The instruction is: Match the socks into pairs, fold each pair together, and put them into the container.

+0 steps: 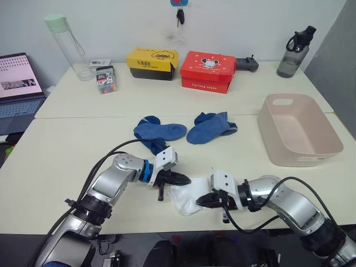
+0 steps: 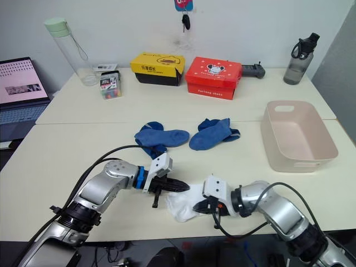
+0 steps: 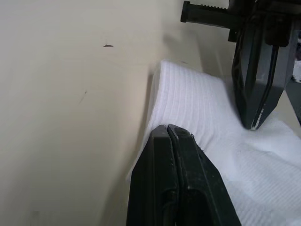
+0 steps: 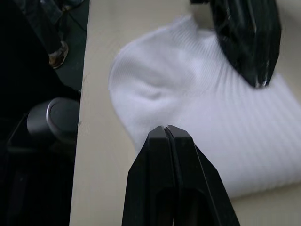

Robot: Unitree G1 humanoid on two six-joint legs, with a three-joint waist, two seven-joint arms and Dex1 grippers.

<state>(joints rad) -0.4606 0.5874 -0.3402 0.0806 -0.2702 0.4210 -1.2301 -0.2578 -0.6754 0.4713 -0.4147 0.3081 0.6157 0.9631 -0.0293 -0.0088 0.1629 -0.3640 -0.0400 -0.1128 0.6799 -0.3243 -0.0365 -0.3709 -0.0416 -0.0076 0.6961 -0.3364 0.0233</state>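
White socks lie bunched near the front edge of the table, where the left hand and the right hand are both at them with fingers closed, while blue socks lie further back and the container stands at the right edge.

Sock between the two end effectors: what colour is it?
White, with fine ribbing; the sock shows best in the left wrist view.

Bare table between blue socks and container
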